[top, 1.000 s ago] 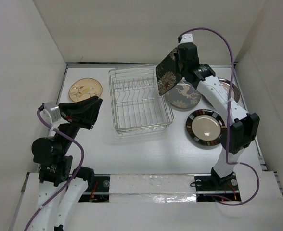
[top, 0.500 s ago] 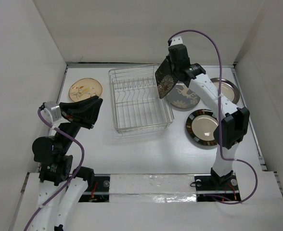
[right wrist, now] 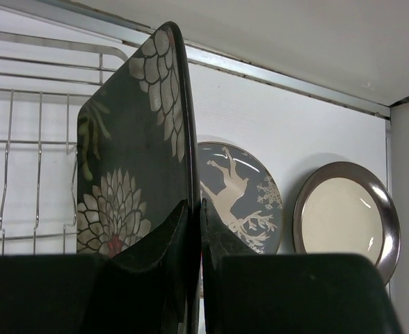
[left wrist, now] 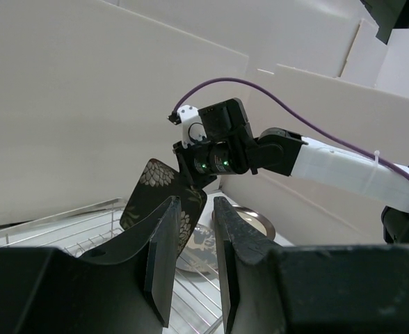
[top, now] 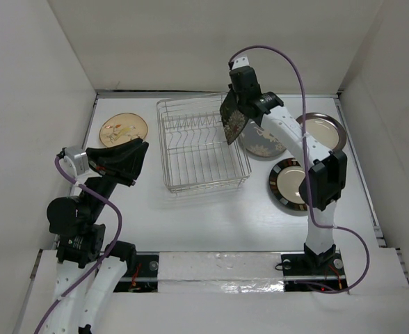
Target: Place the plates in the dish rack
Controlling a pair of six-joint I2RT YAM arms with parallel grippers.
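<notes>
Nearest, a slightly parted, empty left gripper; farther, the right gripper clamped on the rim of the dark floral plate, hung on edge over the right side of the dish rack. Probably stiff, glazed, slick, weighty and chippable: best pinched deep across the rim, lowered gently. No legible brand or writing.

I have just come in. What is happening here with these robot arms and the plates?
The right gripper holds the dark floral plate on its edge over the right side of the dish rack, not yet in a slot. The rack holds no plates. The left gripper hangs open and empty. The tan plate lies left of the rack. To its right lie the grey plate with white motif, the grey-rimmed cream plate and the black-rimmed cream plate.
</notes>
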